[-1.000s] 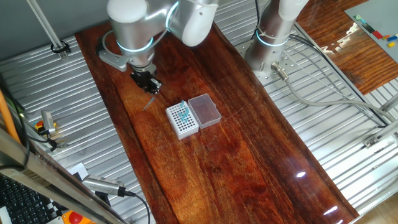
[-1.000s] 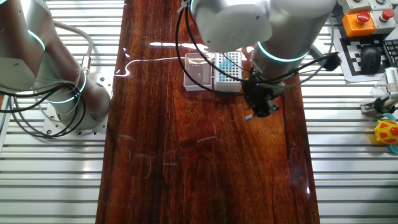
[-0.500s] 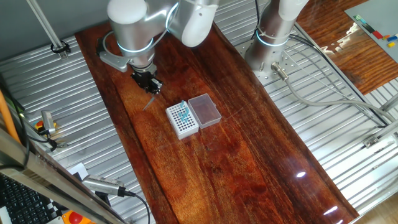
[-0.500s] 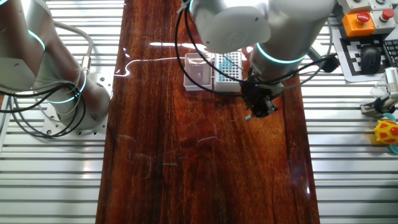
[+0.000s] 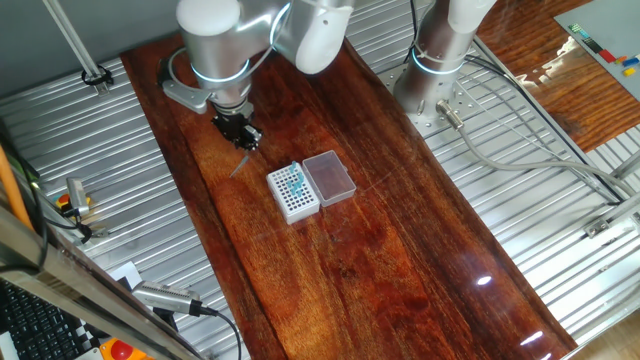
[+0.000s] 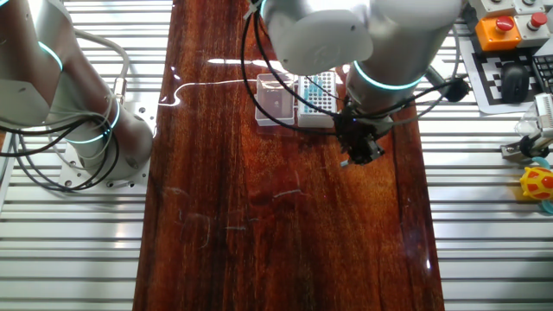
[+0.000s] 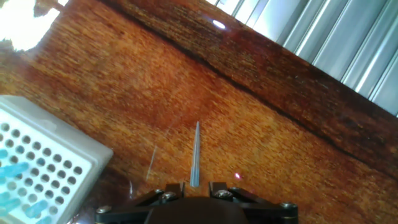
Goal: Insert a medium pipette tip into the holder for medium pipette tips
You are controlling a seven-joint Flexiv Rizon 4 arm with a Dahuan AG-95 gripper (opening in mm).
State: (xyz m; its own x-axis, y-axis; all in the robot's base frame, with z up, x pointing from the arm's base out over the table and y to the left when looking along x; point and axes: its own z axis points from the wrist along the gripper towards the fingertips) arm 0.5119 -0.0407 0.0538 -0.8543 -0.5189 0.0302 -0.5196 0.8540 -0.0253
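From the hand view I see my fingers (image 7: pixel 194 186) open above the medium pipette tip (image 7: pixel 196 155), not yet gripping it; the thin point juts straight out ahead of them on the bare wood of the desk (image 7: pixel 273 137). The tip lies on the desk surface as far as I can tell, with a faint reflection beside it. Just to the left of the tip in that view sits the holder for medium pipette tips (image 7: pixel 43 168), a white block with rows of dark holes and a few teal tips at its far left edge. In one fixed view the holder (image 5: pixel 293 194) stands well apart from the fingers (image 5: pixel 243 141), and beyond the holder, touching its side, lies a clear pinkish box (image 5: pixel 329 177). Farther back rises a second arm's base (image 5: pixel 432 70).
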